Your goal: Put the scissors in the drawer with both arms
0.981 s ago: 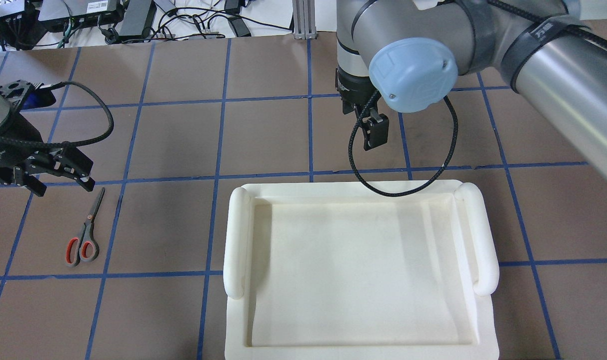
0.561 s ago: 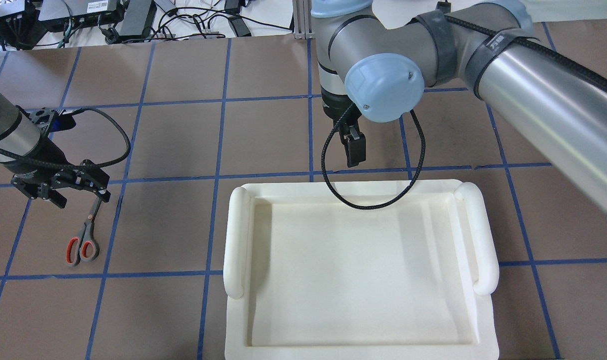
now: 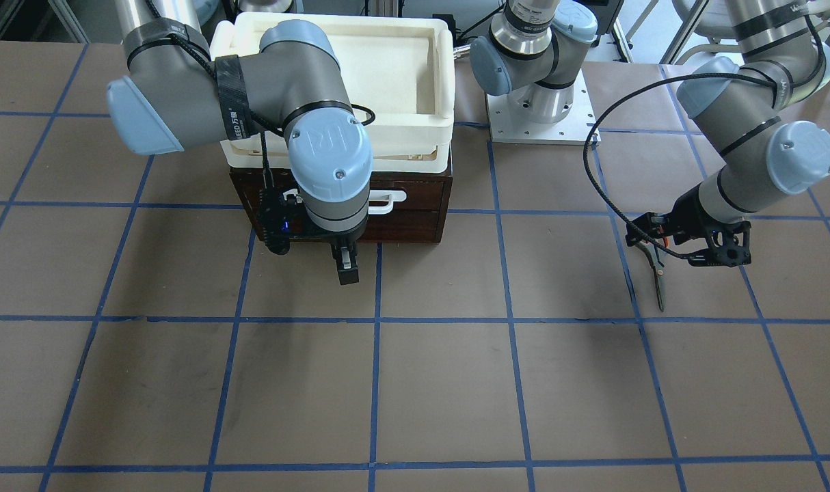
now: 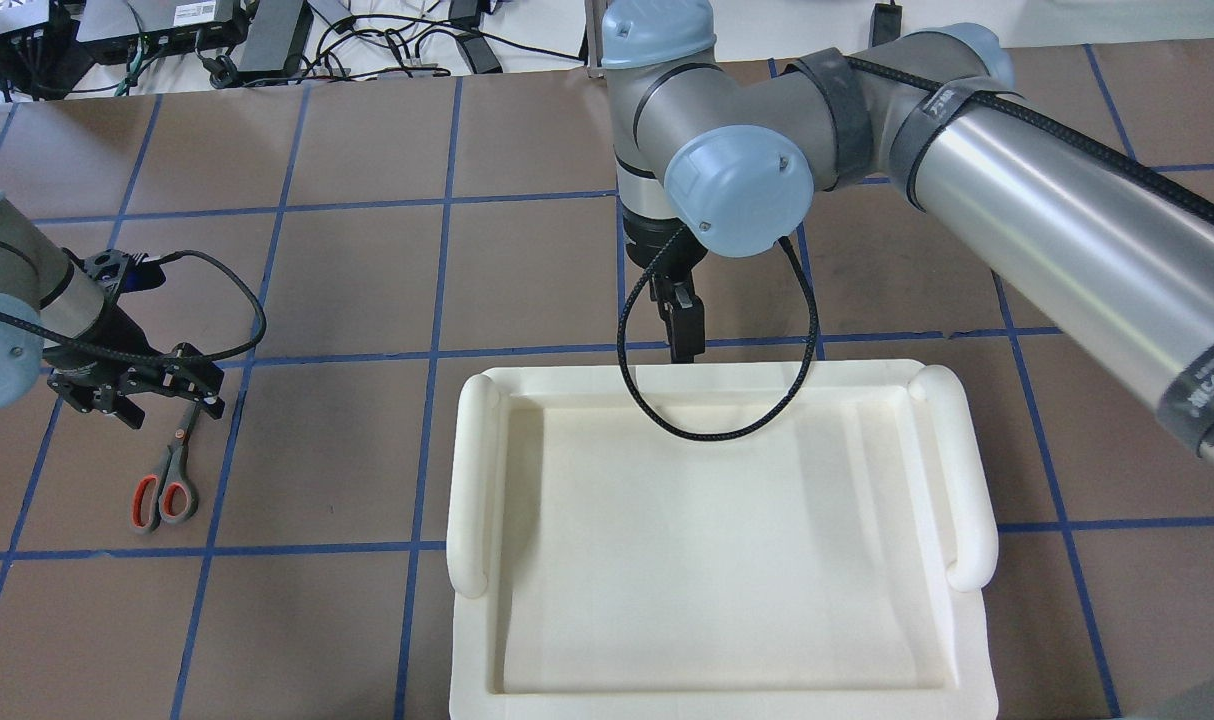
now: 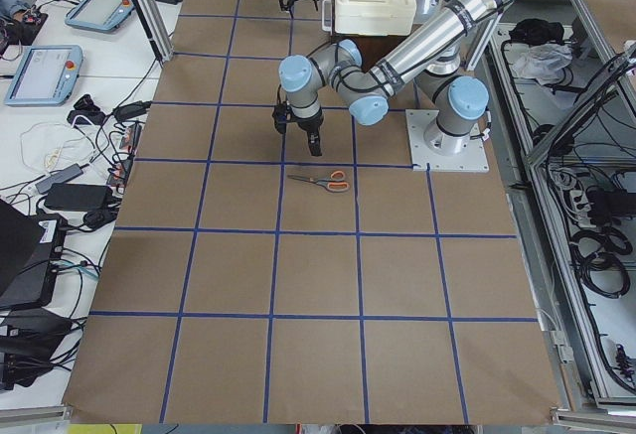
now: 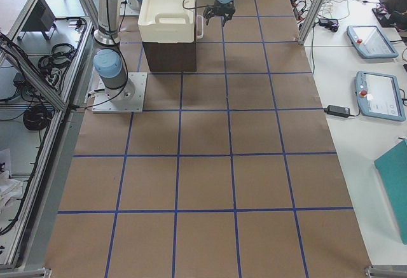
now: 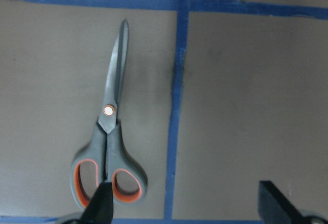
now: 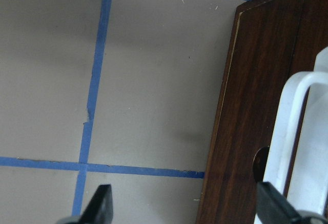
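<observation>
Take the dark brown wooden drawer (image 3: 423, 193) with its white bar handle (image 8: 287, 131) as your landmark. Your right gripper (image 8: 185, 206) hangs just in front of that drawer front, its black fingers spread wide, holding nothing and touching nothing; the handle sits off one fingertip. The small scissors (image 7: 110, 131), grey-handled with orange-red loop linings, lie flat and closed on the brown table (image 4: 347, 280), well apart from the drawer on the robot's left side. Your left gripper (image 4: 170, 412) hovers over their blades with its jaws wide apart and empty. From its wrist camera, one fingertip (image 7: 102, 203) overlaps the handle loops; it does not touch them.
</observation>
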Available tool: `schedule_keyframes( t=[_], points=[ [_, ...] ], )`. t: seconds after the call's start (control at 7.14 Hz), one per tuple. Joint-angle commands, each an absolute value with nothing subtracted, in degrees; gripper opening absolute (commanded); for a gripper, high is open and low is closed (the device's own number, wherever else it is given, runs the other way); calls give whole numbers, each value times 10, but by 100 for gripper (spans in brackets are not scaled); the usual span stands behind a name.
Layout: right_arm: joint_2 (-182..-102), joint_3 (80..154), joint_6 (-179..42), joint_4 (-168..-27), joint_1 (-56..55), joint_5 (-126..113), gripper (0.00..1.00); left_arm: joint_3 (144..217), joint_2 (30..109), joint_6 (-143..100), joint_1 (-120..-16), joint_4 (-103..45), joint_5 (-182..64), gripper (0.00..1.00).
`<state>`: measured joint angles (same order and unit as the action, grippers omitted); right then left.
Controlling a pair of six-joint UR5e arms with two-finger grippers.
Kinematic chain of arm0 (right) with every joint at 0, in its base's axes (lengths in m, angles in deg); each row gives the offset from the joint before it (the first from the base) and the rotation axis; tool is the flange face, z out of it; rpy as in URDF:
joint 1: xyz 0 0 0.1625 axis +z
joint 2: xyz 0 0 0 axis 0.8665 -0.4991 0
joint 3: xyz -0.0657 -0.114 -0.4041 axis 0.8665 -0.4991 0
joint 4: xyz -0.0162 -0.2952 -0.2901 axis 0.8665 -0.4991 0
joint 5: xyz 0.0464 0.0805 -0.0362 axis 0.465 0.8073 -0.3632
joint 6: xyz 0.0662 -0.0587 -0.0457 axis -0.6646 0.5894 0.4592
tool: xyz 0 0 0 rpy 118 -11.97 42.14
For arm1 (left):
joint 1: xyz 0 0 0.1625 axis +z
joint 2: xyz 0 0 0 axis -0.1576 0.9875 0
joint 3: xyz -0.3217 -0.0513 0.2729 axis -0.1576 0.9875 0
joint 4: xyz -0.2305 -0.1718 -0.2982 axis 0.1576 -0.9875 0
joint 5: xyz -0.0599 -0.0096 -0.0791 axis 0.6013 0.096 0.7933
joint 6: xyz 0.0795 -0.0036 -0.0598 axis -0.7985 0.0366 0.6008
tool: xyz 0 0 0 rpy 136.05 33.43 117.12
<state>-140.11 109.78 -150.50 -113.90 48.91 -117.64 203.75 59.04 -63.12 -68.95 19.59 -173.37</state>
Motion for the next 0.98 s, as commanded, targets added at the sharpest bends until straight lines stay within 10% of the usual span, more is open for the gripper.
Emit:
schedule_keyframes(
  t=[0.0,0.84],
  points=[
    [-1397,1098,-1506,-1109,489,-1175,100,2041,634,-698,-658,274,-1766,97],
    [-1391,1099,-1540,-1092,489,-1162,100,2095,676,-759,-651,404,-1760,96]
  ],
)
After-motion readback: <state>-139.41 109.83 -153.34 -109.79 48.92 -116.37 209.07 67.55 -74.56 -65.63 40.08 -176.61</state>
